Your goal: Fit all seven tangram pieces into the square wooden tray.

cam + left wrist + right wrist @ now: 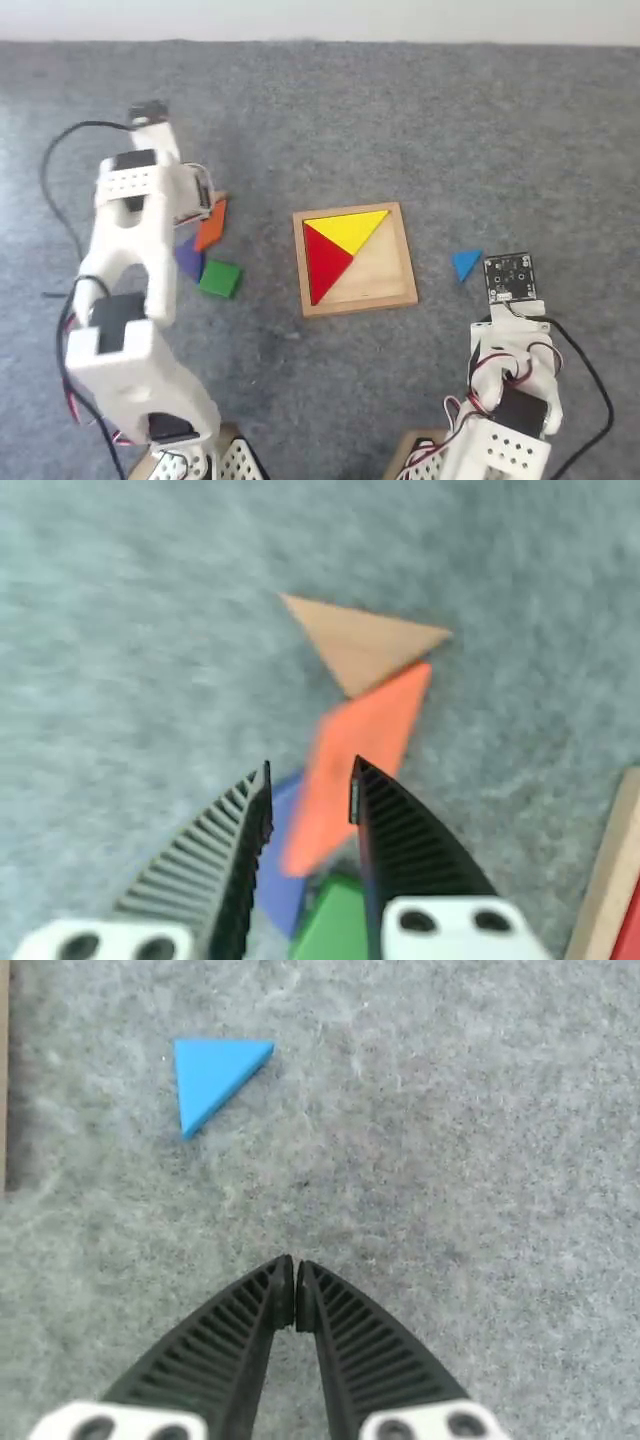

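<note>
Wood, pale: the square tray [388,272] sits mid-table on the grey felt-like cover [400,120].

- Seated in the tray: a yellow triangle [352,229] along the far edge and a red triangle [325,262] along the side nearest the left arm. The two touch, and the remaining floor is bare wood.
- Loose, left-arm side of the tray: an orange parallelogram [358,755], a tan triangle [365,638] touching its far end, a purple piece [188,261] and a green square [220,278]. These four lie clustered together, apart from the tray.
- Loose, right-arm side of the tray: a blue triangle [215,1075], alone on the cover and near the tray edge.
- Your left gripper [311,768] is over the cluster. Its fingers are parted to a moderate gap, and the near end of the orange parallelogram shows between the tips. You cannot tell from the blur whether they touch it.
- Your right gripper [295,1262] is above bare cover, short of the blue triangle. Its fingers are pressed together with nothing between them.
</note>
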Motion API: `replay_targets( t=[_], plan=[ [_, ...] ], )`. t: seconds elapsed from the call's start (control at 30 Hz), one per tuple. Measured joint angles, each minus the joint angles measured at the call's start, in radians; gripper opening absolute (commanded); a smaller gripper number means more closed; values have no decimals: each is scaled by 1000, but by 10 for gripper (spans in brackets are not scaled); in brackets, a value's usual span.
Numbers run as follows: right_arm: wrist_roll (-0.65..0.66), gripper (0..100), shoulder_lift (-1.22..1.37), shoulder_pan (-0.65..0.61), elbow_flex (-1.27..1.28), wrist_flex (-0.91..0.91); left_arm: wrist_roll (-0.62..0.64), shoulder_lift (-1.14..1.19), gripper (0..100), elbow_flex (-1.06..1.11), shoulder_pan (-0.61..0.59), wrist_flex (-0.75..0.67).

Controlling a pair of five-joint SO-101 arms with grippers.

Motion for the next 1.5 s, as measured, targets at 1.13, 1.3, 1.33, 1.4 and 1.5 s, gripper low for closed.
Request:
replay_targets(
  t=[1.13, 1.3, 1.33, 1.4, 1.5],
  plan=[
    [3, 9, 0, 0, 0, 0, -23, 25, 170, 95, 83, -157],
    [3, 9, 0, 0, 0, 0, -17, -14, 170, 95, 55, -157],
    [3, 9, 0, 0, 0, 0, -15, -14, 170, 95, 55, -157],
    [5, 9, 0, 0, 0, 0, -20, -14, 170, 95, 60, -157],
    [6, 9, 0, 0, 0, 0, -15, -9, 170, 95, 64, -157]
  ],
)
